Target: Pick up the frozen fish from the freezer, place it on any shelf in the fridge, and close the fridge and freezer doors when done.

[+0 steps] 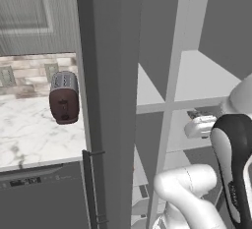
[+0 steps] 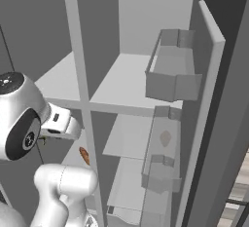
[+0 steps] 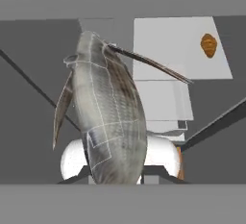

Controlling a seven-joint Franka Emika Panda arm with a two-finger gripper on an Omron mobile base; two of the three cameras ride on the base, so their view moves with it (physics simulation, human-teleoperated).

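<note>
The frozen fish (image 3: 113, 112), grey-silver with thin fins, stands upright and close in the hand view, and my gripper is shut on its lower end. The fingertips are hidden behind it. In the left base view the gripper (image 1: 199, 126) hangs to the right of the fridge's white divider (image 1: 170, 100), just below the level of the upper shelves. From the right base view the gripper (image 2: 58, 123) is on the freezer (image 2: 58, 82) side. The fridge's top shelf (image 2: 126, 80) is bare. Both doors stand open.
The open freezer door (image 1: 108, 100) rises as a dark slab on the left, with a toaster (image 1: 64, 98) on the marble counter (image 1: 29, 134) beyond. The fridge door (image 2: 209, 99) carries grey bins (image 2: 172, 75). An orange-brown roll (image 2: 84, 155) and an orange lump (image 3: 208, 45) lie on lower shelves.
</note>
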